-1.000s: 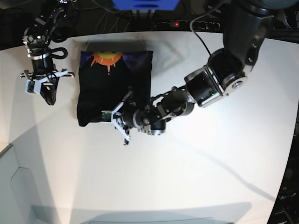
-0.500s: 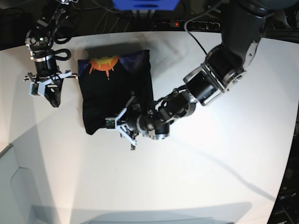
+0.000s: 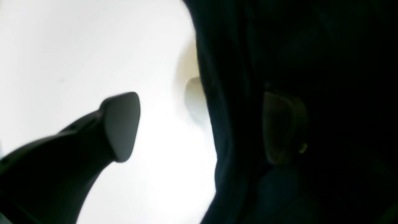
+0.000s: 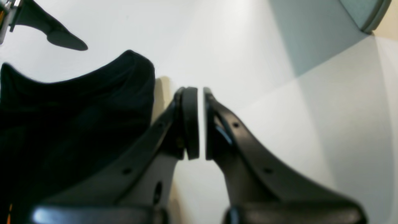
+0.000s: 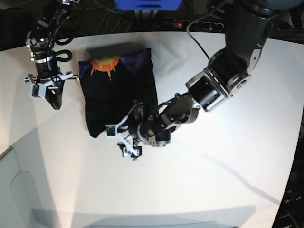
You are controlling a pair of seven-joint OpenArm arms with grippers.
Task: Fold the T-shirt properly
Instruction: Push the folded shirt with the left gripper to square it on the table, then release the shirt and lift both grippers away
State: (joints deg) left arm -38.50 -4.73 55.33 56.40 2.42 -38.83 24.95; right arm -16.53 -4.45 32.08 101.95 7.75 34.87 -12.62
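Right gripper: fingers pressed almost together, gripping nothing, hanging above the white bench just beside the left edge of the T-shirt. T-shirt: folded black rectangle, flat on the bench, orange sun print at the far end. Left gripper: fingers spread wide at the near edge of the cloth, nothing held. Left wrist view only: one finger over bare bench, the other over dark cloth. Base view only: the whole orange print.
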